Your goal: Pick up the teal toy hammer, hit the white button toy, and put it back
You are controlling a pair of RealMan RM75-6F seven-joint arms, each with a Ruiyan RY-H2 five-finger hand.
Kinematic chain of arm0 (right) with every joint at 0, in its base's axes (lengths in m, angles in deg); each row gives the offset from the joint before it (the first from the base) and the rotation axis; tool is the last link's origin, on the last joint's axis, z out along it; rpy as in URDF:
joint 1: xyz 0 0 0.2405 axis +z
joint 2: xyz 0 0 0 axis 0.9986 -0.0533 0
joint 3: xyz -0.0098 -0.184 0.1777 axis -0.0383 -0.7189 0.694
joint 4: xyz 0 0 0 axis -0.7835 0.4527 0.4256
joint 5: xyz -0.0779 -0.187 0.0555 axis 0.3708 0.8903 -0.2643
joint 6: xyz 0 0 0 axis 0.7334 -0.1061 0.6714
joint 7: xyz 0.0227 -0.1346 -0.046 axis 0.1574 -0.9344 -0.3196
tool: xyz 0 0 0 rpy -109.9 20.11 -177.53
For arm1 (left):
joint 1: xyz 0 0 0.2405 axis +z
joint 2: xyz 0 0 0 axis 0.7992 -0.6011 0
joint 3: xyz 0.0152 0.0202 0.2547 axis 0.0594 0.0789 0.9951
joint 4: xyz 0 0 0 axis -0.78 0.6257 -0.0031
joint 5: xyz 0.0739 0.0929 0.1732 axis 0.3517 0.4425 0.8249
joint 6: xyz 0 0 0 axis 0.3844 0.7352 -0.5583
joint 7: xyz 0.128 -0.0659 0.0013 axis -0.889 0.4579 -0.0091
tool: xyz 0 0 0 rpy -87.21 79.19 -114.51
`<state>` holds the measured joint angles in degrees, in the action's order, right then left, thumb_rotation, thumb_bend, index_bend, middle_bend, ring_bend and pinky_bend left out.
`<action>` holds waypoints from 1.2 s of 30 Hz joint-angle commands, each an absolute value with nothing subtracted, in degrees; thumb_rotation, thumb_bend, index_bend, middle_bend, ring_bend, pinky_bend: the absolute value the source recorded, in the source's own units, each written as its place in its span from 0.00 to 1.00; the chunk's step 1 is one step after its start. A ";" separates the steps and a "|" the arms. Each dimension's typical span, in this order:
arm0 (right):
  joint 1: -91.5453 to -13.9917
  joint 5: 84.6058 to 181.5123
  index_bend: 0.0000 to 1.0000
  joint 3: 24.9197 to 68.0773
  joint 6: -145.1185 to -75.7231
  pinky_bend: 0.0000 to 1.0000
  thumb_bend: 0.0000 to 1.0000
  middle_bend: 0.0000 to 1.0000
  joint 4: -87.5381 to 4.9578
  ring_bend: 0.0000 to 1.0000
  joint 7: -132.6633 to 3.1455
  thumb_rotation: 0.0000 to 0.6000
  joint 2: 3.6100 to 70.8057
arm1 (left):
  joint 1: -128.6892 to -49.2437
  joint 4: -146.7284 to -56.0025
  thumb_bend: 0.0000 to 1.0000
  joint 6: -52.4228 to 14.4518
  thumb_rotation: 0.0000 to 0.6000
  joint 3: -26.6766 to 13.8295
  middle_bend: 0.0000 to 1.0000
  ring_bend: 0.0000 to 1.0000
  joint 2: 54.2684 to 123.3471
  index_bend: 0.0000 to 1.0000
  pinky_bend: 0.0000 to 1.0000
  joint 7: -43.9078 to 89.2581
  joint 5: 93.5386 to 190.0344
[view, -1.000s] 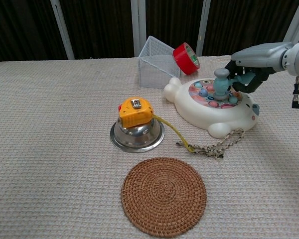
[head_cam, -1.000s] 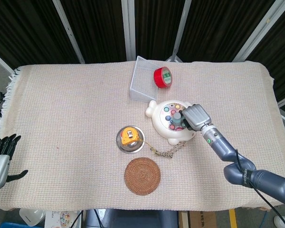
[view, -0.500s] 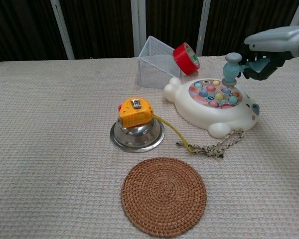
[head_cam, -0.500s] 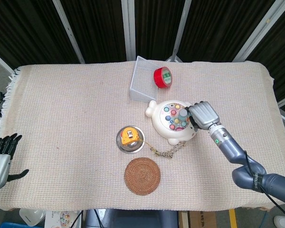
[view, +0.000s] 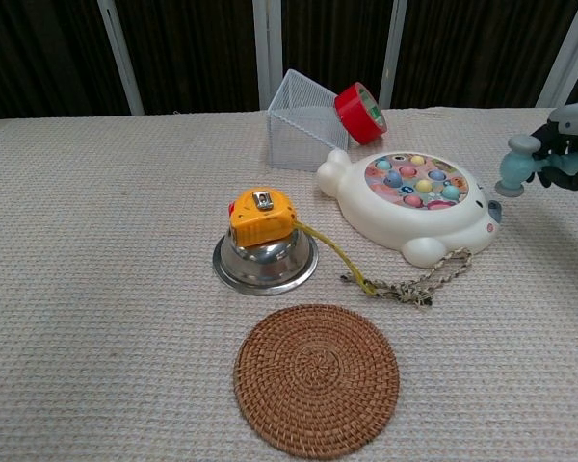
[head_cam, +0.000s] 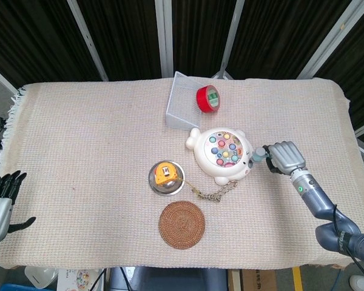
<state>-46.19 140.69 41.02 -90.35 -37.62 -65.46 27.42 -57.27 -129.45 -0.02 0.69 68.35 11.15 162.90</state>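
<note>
a: hammer check first. where's the teal toy hammer (view: 513, 169) sitting?

b: it's in the right hand (head_cam: 285, 157), fingers wrapped closed around the handle. the head pokes out toward the white button toy (head_cam: 222, 154), just beside the toy's right edge and clear of the cloth in the chest view. i can't tell whether the head touches the toy's side.

a: and the other hand?

b: the left hand (head_cam: 1, 203) is held up above the near left corner of the table (head_cam: 85, 151), fingers spread, holding nothing.

a: how do you reckon the hammer handles?

b: looks like hollow plastic, so light and stiff, probably a bit slick. the short handle is the place to hold it, and that's where the grip is now. the head is the bulky end, so a loose hold could let it swing or twist.

a: stage of the job?

b: my guess is the put-back part, since the hammer is off to the side of the buttons rather than over them. setting it down gently on the cloth beside the toy seems the sensible finish; it could roll on that rounded head once the fingers let go.
</note>
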 commanded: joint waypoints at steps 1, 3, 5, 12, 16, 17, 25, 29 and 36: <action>-48.12 143.72 1.00 39.56 -90.71 0.42 0.66 0.75 -32.75 0.54 -59.67 1.00 30.01 | -57.04 -129.91 0.10 0.34 1.00 0.75 0.00 0.00 68.15 0.05 0.00 10.72 162.95; -48.74 144.93 1.00 38.99 -90.85 0.42 0.66 0.75 -30.33 0.53 -57.21 1.00 30.94 | -56.89 -130.29 0.10 0.54 1.00 0.82 0.00 0.00 68.01 0.05 0.00 10.40 162.92; -49.29 146.13 0.99 38.51 -91.18 0.42 0.66 0.75 -28.15 0.53 -54.86 1.00 31.87 | -56.82 -130.63 0.10 0.64 1.00 0.86 0.00 0.00 67.92 0.05 0.00 10.07 162.91; -50.67 149.41 0.92 36.77 -91.20 0.40 0.66 0.70 -21.16 0.48 -47.94 1.00 34.91 | -56.82 -131.62 0.10 0.75 1.00 0.95 0.00 0.00 67.73 0.05 0.00 9.10 163.16; -51.11 150.41 0.90 36.33 -91.09 0.39 0.66 0.69 -18.19 0.46 -45.19 1.00 36.18 | -56.75 -132.06 0.10 1.01 1.00 0.88 0.00 0.00 67.58 0.05 0.00 8.72 163.21; -51.21 150.69 0.89 36.23 -91.09 0.39 0.66 0.68 -17.45 0.46 -44.51 1.00 36.53 | -56.74 -132.15 0.10 1.04 1.00 0.90 0.00 0.00 67.54 0.05 0.00 8.60 163.24; -51.73 152.44 0.79 35.63 -91.28 0.35 0.66 0.61 -13.99 0.40 -41.03 1.00 38.20 | -56.72 -132.53 0.10 1.09 1.00 0.89 0.00 0.00 67.42 0.05 0.00 8.24 163.26; -51.83 152.79 0.73 35.47 -90.92 0.33 0.66 0.57 -13.53 0.37 -40.32 1.00 38.18 | -56.70 -132.61 0.10 1.21 1.00 0.84 0.00 0.00 67.35 0.05 0.00 8.18 163.33; -51.94 153.09 0.68 35.50 -90.50 0.32 0.57 0.54 -13.85 0.34 -40.05 1.00 37.81 | -56.77 -132.58 0.10 1.20 1.00 0.76 0.00 0.00 67.37 0.05 0.00 8.22 163.39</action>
